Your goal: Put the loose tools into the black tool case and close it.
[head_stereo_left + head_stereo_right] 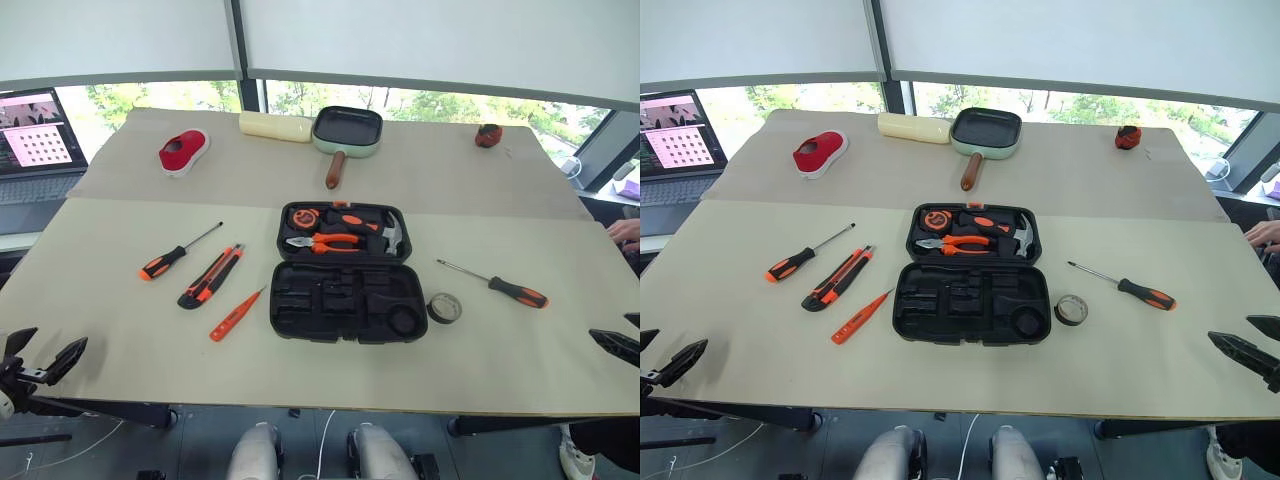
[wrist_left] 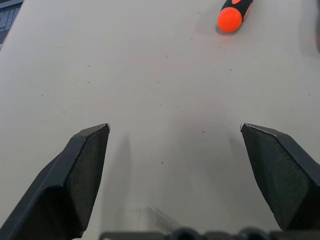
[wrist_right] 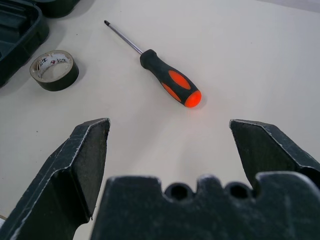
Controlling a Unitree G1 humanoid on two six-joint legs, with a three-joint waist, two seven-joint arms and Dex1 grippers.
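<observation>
At the centre of the table point(image 1: 120, 350) we see the black tool case point(image 1: 342, 300), lying open with both halves flat. Its far half holds orange-handled pliers point(image 1: 325, 242) and a steel-headed hammer point(image 1: 392, 235); its near half shows moulded slots with no tools in them.

Left of the case we find three loose tools: nearest it a slim orange tester pen point(image 1: 236, 314), then an orange-black utility knife point(image 1: 211, 276), and farthest out a long screwdriver point(image 1: 178, 252) with an orange-black handle. Right of the case, just beside its near corner, lies a small dark tape roll point(image 1: 445, 308), and beyond it a second screwdriver point(image 1: 494, 284), apart from the roll.

Beyond the case, toward the window, we note a black square pan point(image 1: 347, 132) with a wooden handle, a pale roll point(image 1: 275, 126) to its left, a red shoe point(image 1: 184, 151) farther left, and a small red object point(image 1: 488, 136) far to the right. A laptop point(image 1: 35, 145) stands off the table's left edge.

The left end effector point(image 2: 175, 131) hovers over bare table well left of the case, fingers spread wide and gripping nothing. The right end effector point(image 3: 170, 125) hovers well right of the case, likewise spread wide and empty, facing the second screwdriver.
</observation>
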